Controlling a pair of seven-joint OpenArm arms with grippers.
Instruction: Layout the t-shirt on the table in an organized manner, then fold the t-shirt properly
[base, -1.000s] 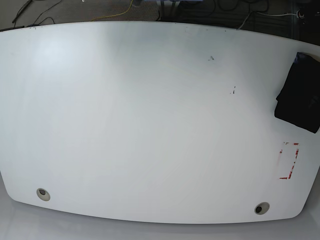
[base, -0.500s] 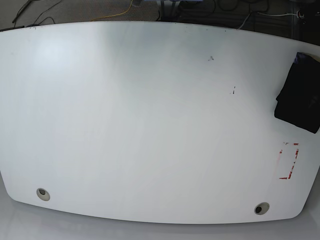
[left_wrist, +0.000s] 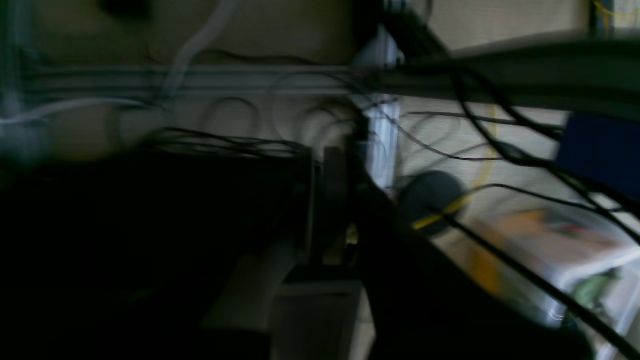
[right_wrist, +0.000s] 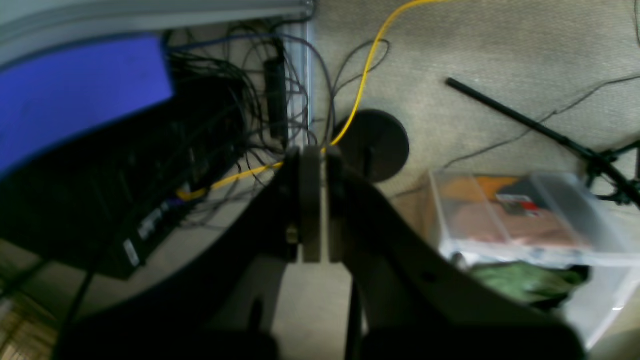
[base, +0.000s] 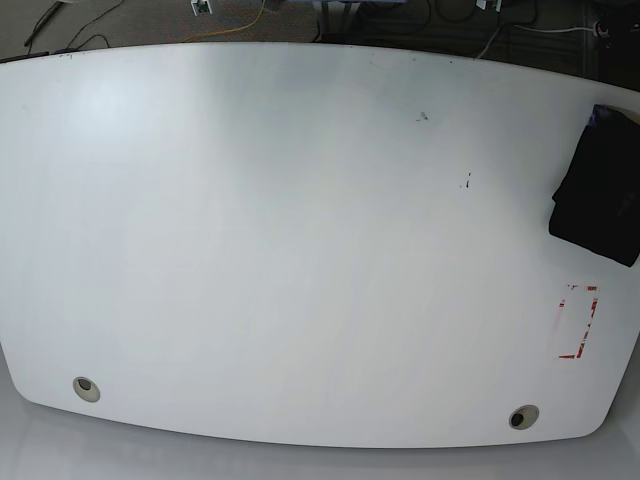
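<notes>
table (base: 300, 250): white, two round holes near front edge | t-shirt (base: 602, 190): black, bunched at right edge, by far right corner | right gripper (right_wrist: 314, 165): fingers pressed together, empty | left gripper (left_wrist: 332, 170): blurred, fingers together, empty

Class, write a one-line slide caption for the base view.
Bunched black t-shirt at the right edge of the white table, above a red outline mark; tips of both grippers just in view at the top edge.

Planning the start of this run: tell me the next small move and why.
Probably bring the left arm over to the t-shirt, with its jaws opened. The shirt lies bunched at the table's right edge in the base view, that arm's side. Both the left gripper and right gripper are shut, empty, and off the table.
</notes>
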